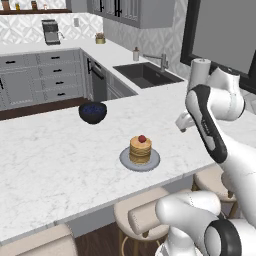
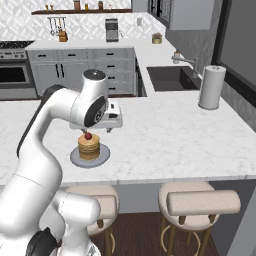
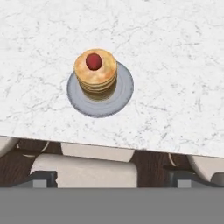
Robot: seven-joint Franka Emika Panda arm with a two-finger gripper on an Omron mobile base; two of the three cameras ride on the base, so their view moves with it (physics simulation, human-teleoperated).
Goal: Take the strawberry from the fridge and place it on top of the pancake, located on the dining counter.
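Observation:
The strawberry (image 1: 142, 138) (image 2: 88, 135) (image 3: 93, 61), small and bright red, rests on top of the pancake (image 1: 140, 151) (image 2: 89, 146) (image 3: 97, 78). The golden-brown stack stands on a round grey plate (image 1: 126, 161) (image 2: 75, 158) (image 3: 122, 94) near the front edge of the dining counter (image 1: 60, 160) (image 2: 170, 135) (image 3: 175, 65). My gripper (image 1: 182, 123) (image 2: 109, 125) (image 3: 111, 178) hangs open and empty above the counter, just short of the stack and apart from it. Its fingertips (image 3: 43, 177) stand wide apart. The fridge is out of view.
A dark blue bowl (image 1: 92, 112) sits further back on the counter. A white paper-towel roll (image 2: 211, 87) stands by the sink (image 2: 170, 77). Beige stools (image 2: 200, 200) (image 1: 145, 210) line the counter's near side. Grey drawer cabinets (image 1: 45, 75) run along the back wall.

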